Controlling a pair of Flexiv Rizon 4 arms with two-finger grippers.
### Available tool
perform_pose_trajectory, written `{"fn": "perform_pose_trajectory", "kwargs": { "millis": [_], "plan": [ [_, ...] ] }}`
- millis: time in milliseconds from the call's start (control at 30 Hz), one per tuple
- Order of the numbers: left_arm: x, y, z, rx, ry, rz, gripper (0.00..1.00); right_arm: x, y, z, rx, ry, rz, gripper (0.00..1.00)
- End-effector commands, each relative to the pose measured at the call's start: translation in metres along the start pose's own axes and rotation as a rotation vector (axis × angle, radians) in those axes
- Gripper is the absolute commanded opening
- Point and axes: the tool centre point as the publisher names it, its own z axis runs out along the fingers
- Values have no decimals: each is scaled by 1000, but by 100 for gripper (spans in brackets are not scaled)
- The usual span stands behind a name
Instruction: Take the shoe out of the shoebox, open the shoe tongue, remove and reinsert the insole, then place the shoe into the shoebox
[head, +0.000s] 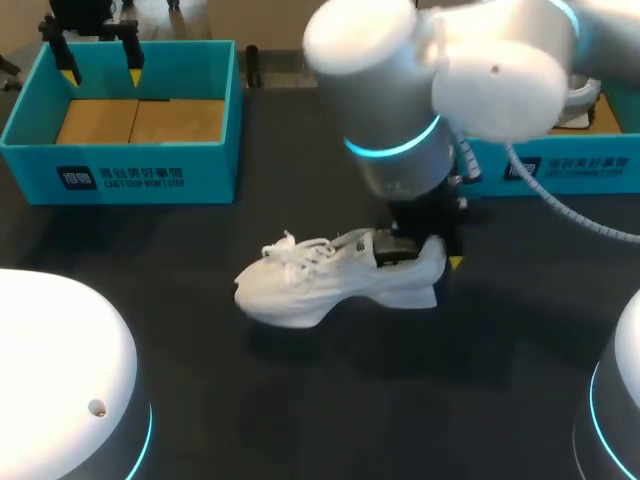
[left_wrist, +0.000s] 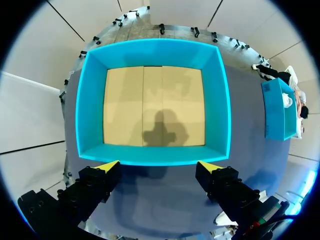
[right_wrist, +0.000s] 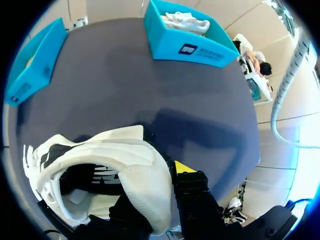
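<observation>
Since the right gripper (right_wrist: 162, 180) looks clamped on the white lace-up sneaker (head: 330, 275) heel, it's held up off the table. The left gripper (left_wrist: 159, 167), fingers apart, should come open it up.

A: How much of the right gripper (head: 428, 256) shows from above?
B: Little; the right arm (head: 400, 110) covers it, save one yellow tip (head: 456, 263).
A: And at the wrist?
B: Its other tip is buried inside the shoe (right_wrist: 132, 152); the shoe's toe is cut off at the rim.
</observation>
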Motion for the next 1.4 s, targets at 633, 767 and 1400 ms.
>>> {"fn": "perform_pose_trajectory", "kwargs": {
  "millis": [633, 767, 1400],
  "plan": [
    [0, 0, 0, 0, 0, 0, 100, 48, -36, 52, 3, -7, 13, 0],
    [0, 0, 0, 0, 0, 0, 100, 53, -38, 60, 8, 11, 14, 0],
    [0, 0, 0, 0, 0, 0, 100, 74, -46, 83, 39, 56, 39, 0]
  ]
}}
